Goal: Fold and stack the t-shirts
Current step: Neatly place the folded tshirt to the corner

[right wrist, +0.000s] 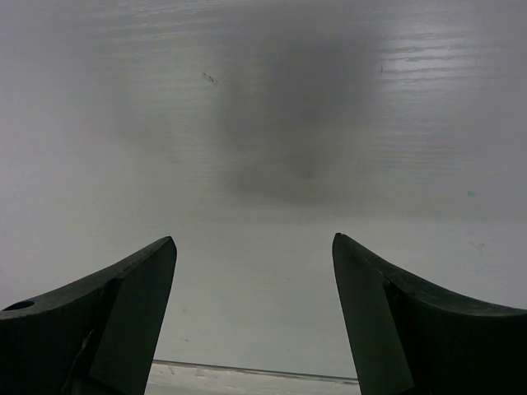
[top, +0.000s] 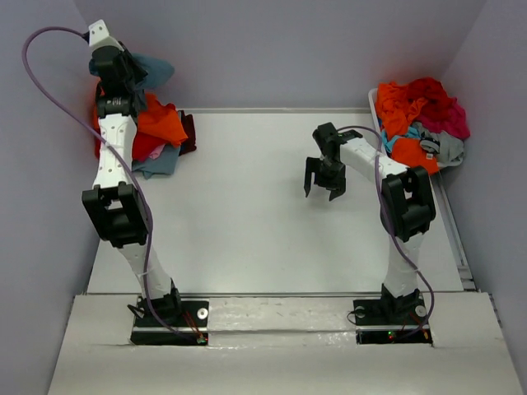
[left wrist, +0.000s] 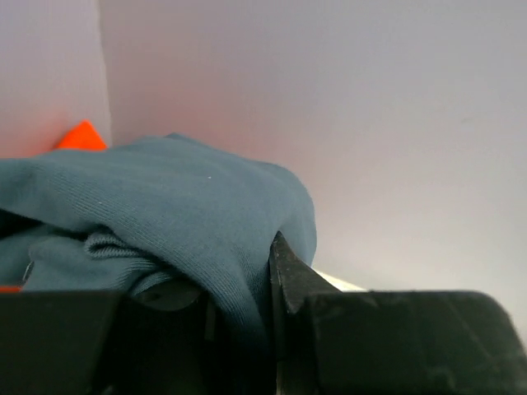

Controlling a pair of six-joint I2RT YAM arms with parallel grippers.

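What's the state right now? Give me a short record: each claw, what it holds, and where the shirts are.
left claw: high at the far-left corner, shut on the slate-blue shirt
slate-blue shirt: bunched in the claw, held up near the left pile
left pile: orange, red and grey-blue shirts, far left of the table
right claw: open, empty, above bare table
right heap: rumpled orange, red, magenta and grey shirts in the white bin, far right
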